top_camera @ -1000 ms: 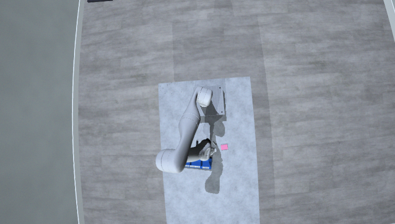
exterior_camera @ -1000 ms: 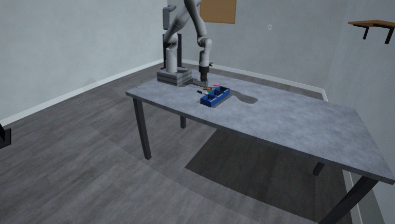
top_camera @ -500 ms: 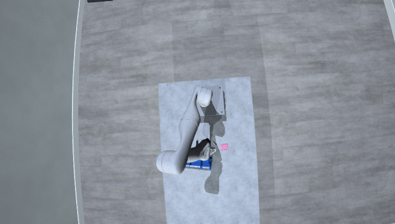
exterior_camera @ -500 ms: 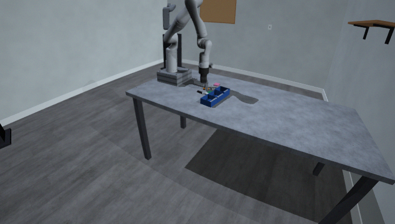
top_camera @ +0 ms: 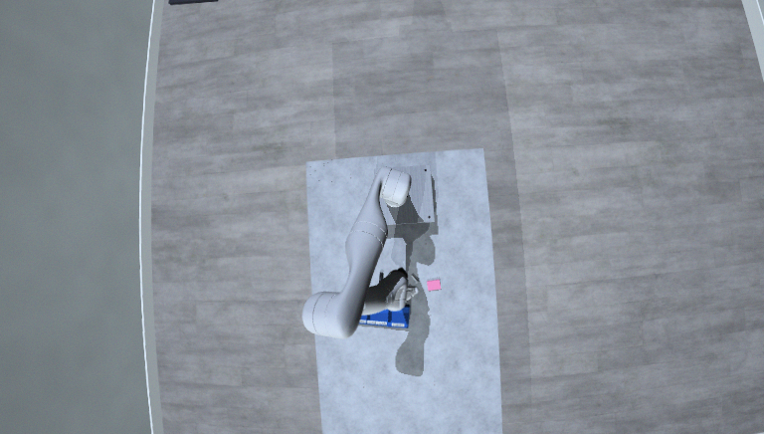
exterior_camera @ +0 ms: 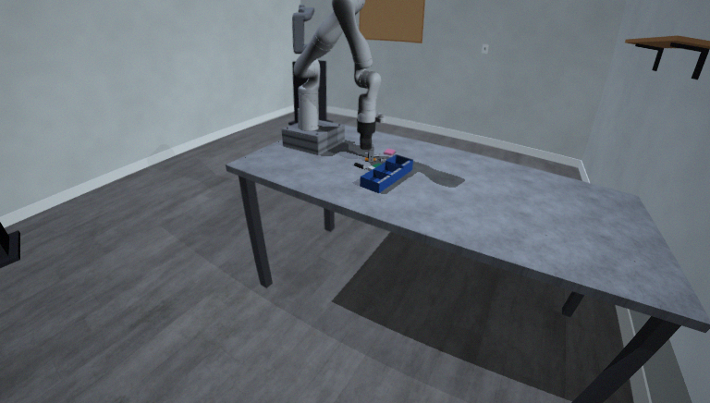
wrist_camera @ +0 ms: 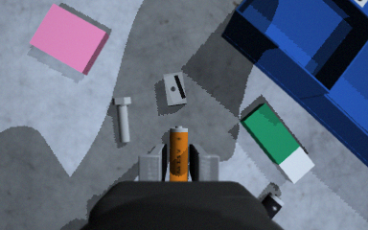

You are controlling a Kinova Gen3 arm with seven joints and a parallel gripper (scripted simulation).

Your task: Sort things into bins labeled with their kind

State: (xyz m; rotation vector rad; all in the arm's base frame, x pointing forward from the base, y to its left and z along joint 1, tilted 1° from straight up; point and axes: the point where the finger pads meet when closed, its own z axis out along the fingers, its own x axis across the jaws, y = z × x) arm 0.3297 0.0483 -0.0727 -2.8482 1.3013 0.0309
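Observation:
My gripper [wrist_camera: 177, 157] [exterior_camera: 370, 160] is partly open, its fingers on either side of an orange battery [wrist_camera: 178, 150] with a narrow gap at each side. The battery's near end is hidden. In the wrist view, a grey bolt [wrist_camera: 124, 124] lies left, a metal sharpener [wrist_camera: 170, 97] ahead, a green-and-white eraser [wrist_camera: 270, 134] right, and a pink block [wrist_camera: 69, 39] [top_camera: 434, 285] [exterior_camera: 389, 152] at the upper left. A small black-and-silver thing [wrist_camera: 273, 206] is partly hidden by the gripper. Blue joined bins [wrist_camera: 307, 106] [exterior_camera: 372, 184] stand at the upper right; their labels are not readable.
A black-handled thing [exterior_camera: 358, 165] lies on the table [exterior_camera: 497, 210] near the bins' left end in the exterior view. The arm's base block [exterior_camera: 300, 140] stands behind the things. In the top view, the arm covers part of the bins and most small things.

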